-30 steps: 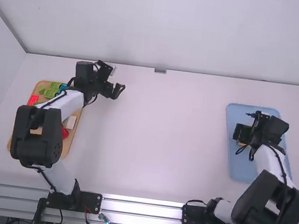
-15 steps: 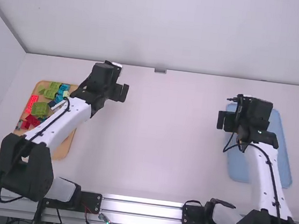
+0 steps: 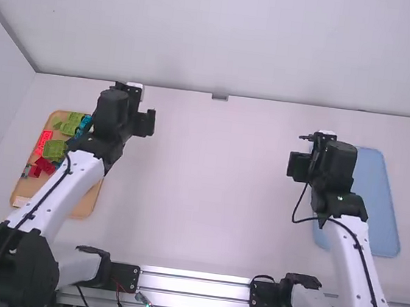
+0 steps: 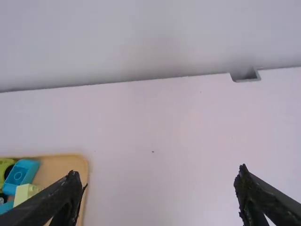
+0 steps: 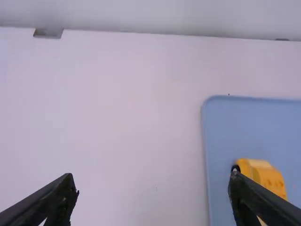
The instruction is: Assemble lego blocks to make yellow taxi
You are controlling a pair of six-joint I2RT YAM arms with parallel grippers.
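So high view had right gripper near blue tray, left wrist view had left gripper spread, right wrist view had right gripper spread, yellow block car in tray, likely light, stiff, slick, best pinched across its sides.

From here, both arms stretch out and lean inward. The left arm's long white forearm slants forward from a bulky black elbow, and its black two-finger gripper sits at the far end. Over on the right, the other white forearm angles forward and inward, ending in a matching black two-finger gripper. Up close, each pair of dark fingers stands wide apart. A thin black cable runs along the left forearm.
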